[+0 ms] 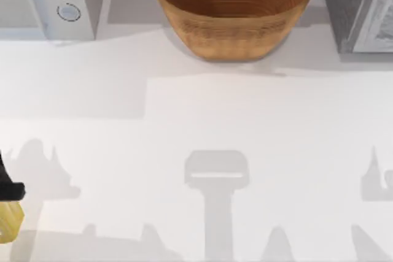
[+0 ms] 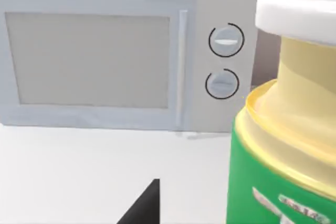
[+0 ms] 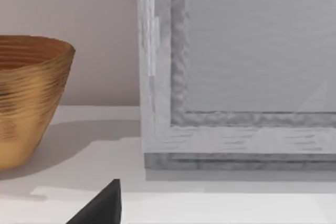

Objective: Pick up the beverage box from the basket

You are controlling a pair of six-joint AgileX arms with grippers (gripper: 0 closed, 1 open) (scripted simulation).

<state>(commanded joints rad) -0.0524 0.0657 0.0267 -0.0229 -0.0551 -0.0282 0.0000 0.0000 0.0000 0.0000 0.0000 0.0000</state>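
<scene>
The beverage box [image 1: 8, 220] shows as a pale-yellow shape at the far left edge of the top view, near the front, far from the basket. My left gripper [image 1: 7, 189] is shut on it, its black body just above the carton. In the left wrist view the beverage box [image 2: 294, 129] is very close, with a white screw cap, a yellow neck and a green label. One black fingertip [image 2: 144, 208] pokes in beside it. The basket [image 1: 233, 29], tan and ridged, stands at the back centre with nothing inside, and the basket [image 3: 26, 103] also shows in the right wrist view. A dark part of my right gripper [image 3: 102, 205] is low in that view.
A white microwave [image 1: 55, 1] with two round knobs stands at the back left, and the microwave [image 2: 126, 59] faces the left wrist camera. A grey box-like unit [image 1: 356, 7] stands at the back right, close to the right wrist as the grey unit [image 3: 236, 77]. The white tabletop [image 1: 202, 115] lies between them.
</scene>
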